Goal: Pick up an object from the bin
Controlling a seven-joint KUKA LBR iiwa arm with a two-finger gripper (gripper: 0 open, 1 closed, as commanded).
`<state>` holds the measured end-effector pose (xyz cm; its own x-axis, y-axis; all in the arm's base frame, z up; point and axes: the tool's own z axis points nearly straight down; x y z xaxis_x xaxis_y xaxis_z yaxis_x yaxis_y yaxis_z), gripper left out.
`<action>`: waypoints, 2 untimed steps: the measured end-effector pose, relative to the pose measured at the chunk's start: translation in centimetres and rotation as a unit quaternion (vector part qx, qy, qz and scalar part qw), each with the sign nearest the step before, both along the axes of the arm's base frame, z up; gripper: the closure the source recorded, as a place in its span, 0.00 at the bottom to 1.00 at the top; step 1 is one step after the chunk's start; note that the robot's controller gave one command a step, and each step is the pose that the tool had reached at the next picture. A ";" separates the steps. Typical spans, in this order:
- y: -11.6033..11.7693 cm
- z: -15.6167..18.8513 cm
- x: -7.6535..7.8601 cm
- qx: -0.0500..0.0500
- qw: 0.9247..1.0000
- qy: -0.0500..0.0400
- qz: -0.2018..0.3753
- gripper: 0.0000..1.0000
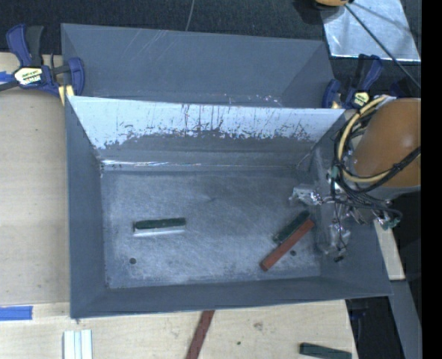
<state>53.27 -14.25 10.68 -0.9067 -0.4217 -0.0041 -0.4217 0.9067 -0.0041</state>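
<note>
the gripper [336, 244] hangs low against the right side of the bin [86, 200], under the orange wrist cover [385, 144] — whether it is spread or pressed together cannot be told. just to its left a reddish-brown stick [286, 247] and a dark green stick [292, 228] lie slanted, side by side, their upper ends nearest the gripper. a green-and-white bar [159, 226] lies well apart, on the left of the floor.

Gripper [338, 249] tip lost in cable tangle [349, 189], right side; tiny dark speck [133, 261], near left, too small to ID.
</note>
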 end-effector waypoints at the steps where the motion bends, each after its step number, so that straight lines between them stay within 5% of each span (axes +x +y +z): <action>1: 0.2 5.5 0.2 0.002 1.000 0.004 -0.003 0.00; 2: 1.7 3.4 -1.0 0.000 1.000 -0.004 0.009 0.00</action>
<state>52.22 -12.50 14.07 -0.8992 -0.4375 -0.0111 -0.4374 0.8992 -0.0083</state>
